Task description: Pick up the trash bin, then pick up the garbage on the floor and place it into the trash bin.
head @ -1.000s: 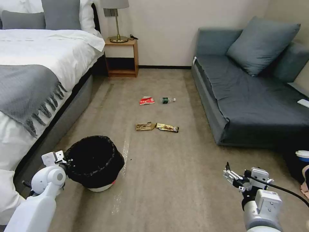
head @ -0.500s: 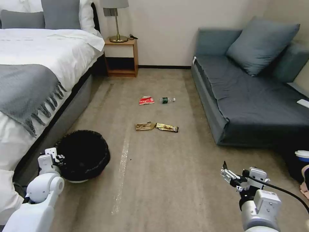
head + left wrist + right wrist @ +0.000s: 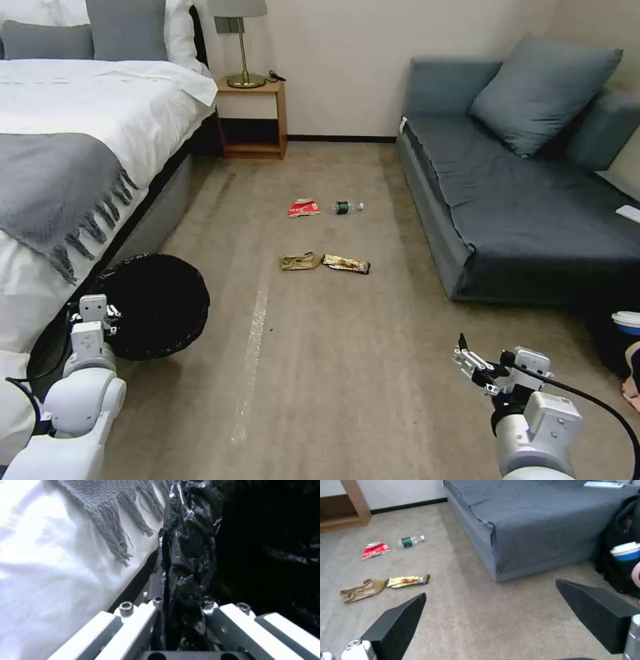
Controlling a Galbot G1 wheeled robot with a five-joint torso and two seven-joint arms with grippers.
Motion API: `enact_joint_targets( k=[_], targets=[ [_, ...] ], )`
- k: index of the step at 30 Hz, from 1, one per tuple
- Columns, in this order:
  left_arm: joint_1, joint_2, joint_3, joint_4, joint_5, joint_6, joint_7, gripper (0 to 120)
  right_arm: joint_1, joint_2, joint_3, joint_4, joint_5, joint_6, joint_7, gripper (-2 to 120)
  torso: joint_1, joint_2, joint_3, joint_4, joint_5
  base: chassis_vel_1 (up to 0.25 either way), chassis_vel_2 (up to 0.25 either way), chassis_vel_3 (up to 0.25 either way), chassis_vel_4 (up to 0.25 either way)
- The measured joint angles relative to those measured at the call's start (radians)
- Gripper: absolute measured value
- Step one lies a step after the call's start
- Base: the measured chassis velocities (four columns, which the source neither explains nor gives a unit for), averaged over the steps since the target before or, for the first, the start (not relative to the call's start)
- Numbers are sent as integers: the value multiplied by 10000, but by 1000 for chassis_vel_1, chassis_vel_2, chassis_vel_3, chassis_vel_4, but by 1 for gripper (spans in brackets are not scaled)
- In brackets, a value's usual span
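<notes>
Clamped on the rim of the small round trash bin with its wrinkly black plastic liner [image 3: 155, 305], the left gripper [image 3: 93, 315] holds it tilted beside the white bed [image 3: 80, 120], at eight o'clock in the head view. Jaws apart, the right gripper [image 3: 475, 367] hangs over carpet at four o'clock. Toward twelve lie the brown paper bag [image 3: 300, 261], gold-brown snack wrapper [image 3: 347, 265], red-and-white wrapper [image 3: 304, 208] and clear green-labelled bottle [image 3: 348, 207], left of the grey sofa [image 3: 507, 193].
</notes>
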Motion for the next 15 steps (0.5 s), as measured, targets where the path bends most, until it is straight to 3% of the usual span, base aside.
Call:
enact_joint_targets(
  k=[15],
  targets=[
    [-33, -54, 231, 179, -511, -168, 169, 1, 173, 38, 49, -199, 150, 240, -342, 100, -1, 0, -2, 0, 2, -16, 13, 16, -14]
  ],
)
